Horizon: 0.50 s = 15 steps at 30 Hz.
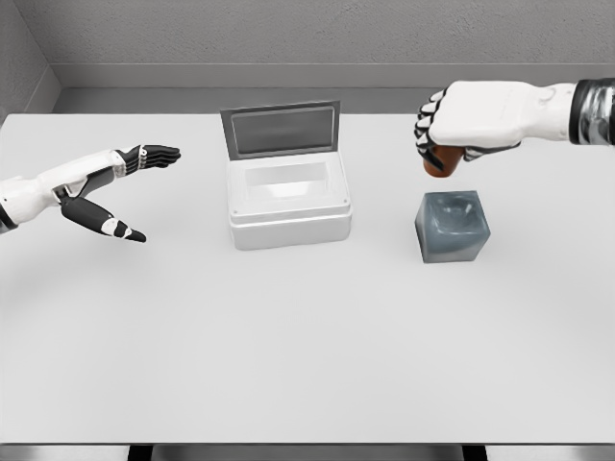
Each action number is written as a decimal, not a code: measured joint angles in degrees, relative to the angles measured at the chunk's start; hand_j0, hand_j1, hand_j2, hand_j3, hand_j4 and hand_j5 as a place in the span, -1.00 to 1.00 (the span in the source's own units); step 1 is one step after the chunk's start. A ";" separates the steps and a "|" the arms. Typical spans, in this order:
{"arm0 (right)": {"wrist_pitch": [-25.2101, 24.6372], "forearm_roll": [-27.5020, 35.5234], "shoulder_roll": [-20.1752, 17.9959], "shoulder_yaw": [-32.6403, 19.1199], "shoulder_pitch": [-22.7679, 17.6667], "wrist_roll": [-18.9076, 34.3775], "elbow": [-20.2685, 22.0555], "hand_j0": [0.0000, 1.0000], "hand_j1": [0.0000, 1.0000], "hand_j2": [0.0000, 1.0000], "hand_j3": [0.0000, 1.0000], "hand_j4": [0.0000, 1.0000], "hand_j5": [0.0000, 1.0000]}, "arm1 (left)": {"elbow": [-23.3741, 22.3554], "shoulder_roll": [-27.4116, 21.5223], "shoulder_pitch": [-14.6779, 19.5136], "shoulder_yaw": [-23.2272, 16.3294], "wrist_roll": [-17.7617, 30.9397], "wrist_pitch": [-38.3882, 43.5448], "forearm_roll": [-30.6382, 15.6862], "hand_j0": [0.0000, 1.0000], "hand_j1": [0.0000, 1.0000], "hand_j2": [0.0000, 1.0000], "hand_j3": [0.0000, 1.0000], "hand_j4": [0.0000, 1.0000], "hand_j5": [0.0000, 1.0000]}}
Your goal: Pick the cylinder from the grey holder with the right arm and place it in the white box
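My right hand (444, 144) hangs above the grey holder (452, 227), its fingers curled around a brown cylinder (439, 163) whose lower end shows beneath the fist. The cylinder is lifted clear of the holder, and the holder's hollow top is bare. The white box (288, 202) stands left of the holder at the table's middle, its grey lid (282, 129) tilted open at the back and its inside bare. My left hand (120, 192) rests far left over the table, fingers spread and holding nothing.
The white table (307, 355) stretches wide in front of the box and holder. A grey wall runs behind the table's far edge.
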<state>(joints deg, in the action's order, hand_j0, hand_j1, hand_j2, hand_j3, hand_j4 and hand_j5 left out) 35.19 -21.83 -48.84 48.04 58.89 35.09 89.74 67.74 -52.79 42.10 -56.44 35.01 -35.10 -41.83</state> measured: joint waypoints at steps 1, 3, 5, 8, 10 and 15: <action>0.04 -0.02 1.49 0.31 0.53 0.00 -0.10 -0.53 -0.53 -0.53 -0.53 -0.53 -0.53 | 0.00 0.00 0.00 0.01 0.00 0.00 0.00 1.00 1.00 1.00 1.00 1.00 1.00; 0.01 0.12 5.20 0.78 1.23 0.00 -0.85 -0.53 -0.53 -0.53 -0.53 -0.53 -0.53 | 0.00 0.00 0.00 0.01 0.00 0.00 0.00 1.00 1.00 1.00 1.00 1.00 1.00; 0.01 0.11 9.45 1.34 3.25 0.01 -3.29 -0.53 -0.53 -0.53 -0.53 -0.53 -0.53 | 0.00 0.00 -0.09 0.01 0.00 0.00 0.00 1.00 1.00 1.00 1.00 1.00 1.00; 0.02 0.02 14.22 2.48 4.83 0.01 -7.33 -0.53 -0.53 -0.53 -0.53 -0.53 -0.53 | 0.05 0.00 -0.09 0.01 0.00 0.00 -0.01 1.00 1.00 1.00 1.00 1.00 1.00; 0.02 -0.17 16.51 2.90 4.84 0.00 -9.44 -0.53 -0.53 -0.53 -0.53 -0.53 -0.53 | 0.06 0.00 -0.09 0.00 0.00 0.00 -0.02 1.00 1.00 1.00 1.00 1.00 1.00; 0.02 -0.50 20.02 5.14 5.80 0.00 -13.50 -0.53 -0.53 -0.53 -0.53 -0.53 -0.53 | 0.13 0.00 -0.09 0.01 0.00 0.00 -0.06 1.00 1.00 1.00 1.00 1.00 1.00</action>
<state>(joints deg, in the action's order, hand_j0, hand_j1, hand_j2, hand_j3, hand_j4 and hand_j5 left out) 35.21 -22.33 -28.82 53.18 64.69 35.10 76.24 67.87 -52.79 42.01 -56.43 35.01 -35.10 -41.89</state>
